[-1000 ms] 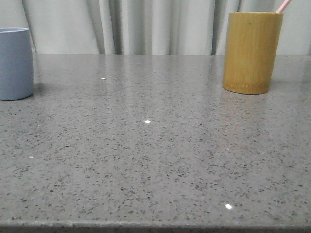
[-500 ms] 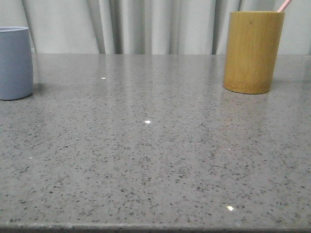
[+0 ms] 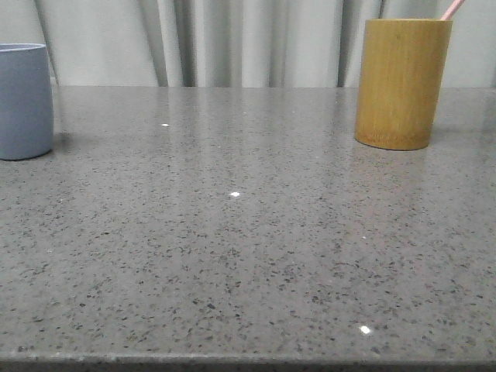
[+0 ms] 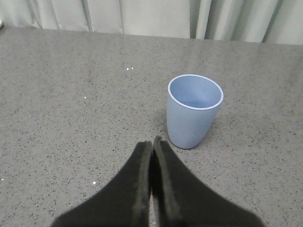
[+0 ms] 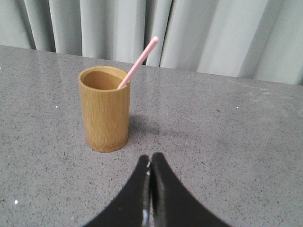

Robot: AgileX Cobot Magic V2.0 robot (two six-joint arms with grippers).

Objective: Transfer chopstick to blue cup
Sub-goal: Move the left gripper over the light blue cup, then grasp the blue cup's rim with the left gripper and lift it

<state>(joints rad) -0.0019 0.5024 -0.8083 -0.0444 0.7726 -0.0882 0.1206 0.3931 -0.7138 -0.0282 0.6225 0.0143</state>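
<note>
The blue cup (image 3: 23, 101) stands upright and empty at the table's far left; it also shows in the left wrist view (image 4: 193, 110). A pale pink chopstick (image 5: 138, 62) leans inside the yellow-brown bamboo holder (image 5: 105, 109); in the front view only its tip (image 3: 452, 9) shows above the holder (image 3: 401, 83) at the far right. My left gripper (image 4: 152, 143) is shut and empty, just short of the blue cup. My right gripper (image 5: 151, 158) is shut and empty, a little short of the bamboo holder. Neither gripper shows in the front view.
A grey speckled stone table (image 3: 248, 232) carries both cups. Pale curtains (image 3: 248, 39) hang behind its far edge. The table's front edge (image 3: 248, 360) runs along the bottom of the front view.
</note>
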